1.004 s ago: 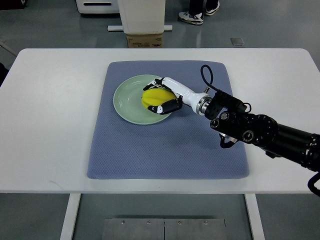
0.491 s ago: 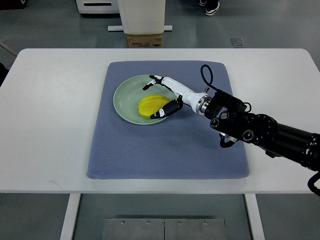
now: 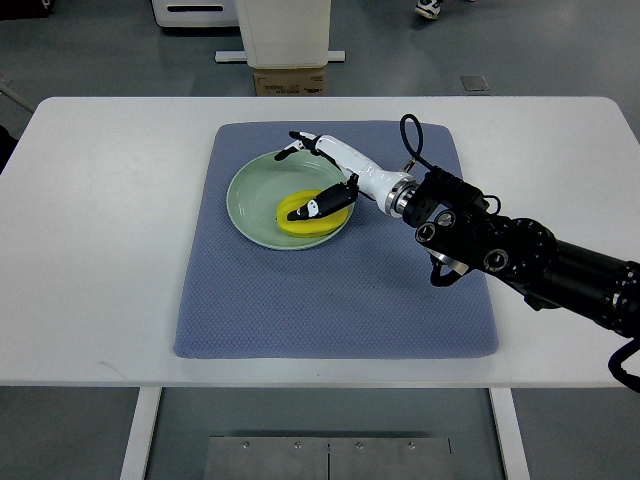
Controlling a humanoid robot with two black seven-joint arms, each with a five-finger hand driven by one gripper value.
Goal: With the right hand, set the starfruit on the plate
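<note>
Top view shows the right hand (image 3: 318,178) spread open over the plate (image 3: 250,195), gripping nothing. Beneath its thumb the starfruit (image 3: 300,216) lies on the plate, toward the desk's (image 3: 100,200) far edge; placing looks done, only withdrawal remains.

The bench (image 3: 100,250) is bare on its left and front areas, giving open passage on those sides. The blue mat (image 3: 330,300) is unobstructed across its front half. The green plate (image 3: 250,195) occupies the mat's rear left, with the starfruit (image 3: 300,215) lying in its right part. The right hand (image 3: 325,175) and its arm (image 3: 520,255) span from the right edge to above the plate, blocking approach from the right. The plate's left portion remains open.
</note>
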